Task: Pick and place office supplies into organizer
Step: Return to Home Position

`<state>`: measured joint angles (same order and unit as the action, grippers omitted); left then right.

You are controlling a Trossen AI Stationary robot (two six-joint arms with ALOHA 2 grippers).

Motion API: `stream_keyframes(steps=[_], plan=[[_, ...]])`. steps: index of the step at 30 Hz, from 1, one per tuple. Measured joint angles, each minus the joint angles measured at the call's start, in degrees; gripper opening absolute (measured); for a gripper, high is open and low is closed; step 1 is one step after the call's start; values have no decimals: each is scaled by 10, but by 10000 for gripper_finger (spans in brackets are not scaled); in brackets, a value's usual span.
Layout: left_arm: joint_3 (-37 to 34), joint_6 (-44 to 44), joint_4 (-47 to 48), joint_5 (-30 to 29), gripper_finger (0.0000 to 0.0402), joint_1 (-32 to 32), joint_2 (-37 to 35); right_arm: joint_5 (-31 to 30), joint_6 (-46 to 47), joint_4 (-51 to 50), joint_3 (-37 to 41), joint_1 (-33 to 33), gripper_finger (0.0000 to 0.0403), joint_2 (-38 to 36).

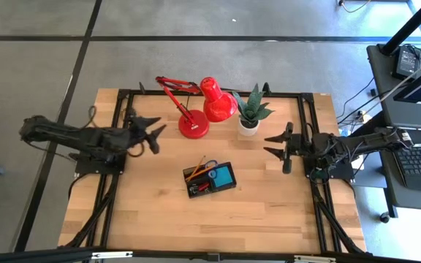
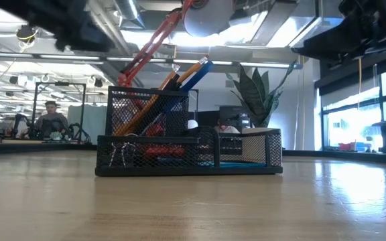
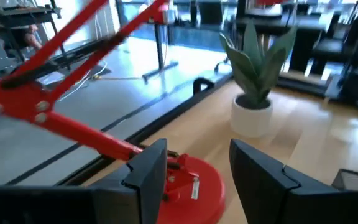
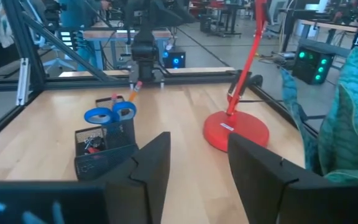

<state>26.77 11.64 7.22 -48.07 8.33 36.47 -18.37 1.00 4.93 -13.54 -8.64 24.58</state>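
Note:
The organizer (image 1: 209,180), a low black mesh tray, stands on its base at the table's middle, its mesh front facing the low view (image 2: 189,151). A blue note pad (image 1: 222,176) lies in its right compartment. Pencils and pens (image 2: 183,75) lean upright in its left cup, with blue-handled scissors (image 4: 110,114) beside them. My left gripper (image 1: 156,128) hovers open left of the lamp, well above the table, nothing between its fingers (image 3: 148,174). My right gripper (image 1: 269,145) hovers open at the right, pointing toward the organizer, and holds nothing (image 4: 197,168).
A red desk lamp stands on its round base (image 1: 194,126) behind the organizer, its shade (image 1: 218,101) raised above. A potted green plant (image 1: 251,113) sits right of it. The black frame rails (image 1: 115,161) run along the table's left and right sides. Bare wood lies in front of the organizer.

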Motion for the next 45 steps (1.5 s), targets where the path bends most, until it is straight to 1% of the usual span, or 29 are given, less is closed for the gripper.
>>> stream_keyframes(steps=[4, 8, 12, 16, 23, 29, 33, 35, 41, 45], plan=[[-67, 0, -9, 4, 169, 9, -123, 0, -11, 0, 0, 9, 162, 0], [-119, -32, -49, 37, 169, 10, -229, 0, -11, -2, 0, 16, 162, 0], [-158, -62, -68, 86, 169, 5, -310, 0, -11, -2, 0, 24, 162, 0], [-190, -69, -69, 91, 169, -5, -365, 0, -13, -3, 0, 31, 162, 0], [-220, -55, -63, 95, 169, -23, -364, 0, -15, -2, 0, 45, 162, 0], [-246, -34, -66, 110, 169, -33, -364, 4, -12, -2, 0, 49, 162, 0], [-248, -34, -70, 110, 169, -37, -364, 5, -8, 4, 2, 49, 162, 0], [-248, -34, -70, 107, 169, -37, -364, 5, 0, 40, 23, 50, 162, 0], [-248, -34, -70, 54, 169, -37, -360, 5, -11, 204, 130, 50, 162, 1], [-248, -34, -70, 43, 169, -37, -360, 1, -21, 194, 129, 53, 162, 0]])
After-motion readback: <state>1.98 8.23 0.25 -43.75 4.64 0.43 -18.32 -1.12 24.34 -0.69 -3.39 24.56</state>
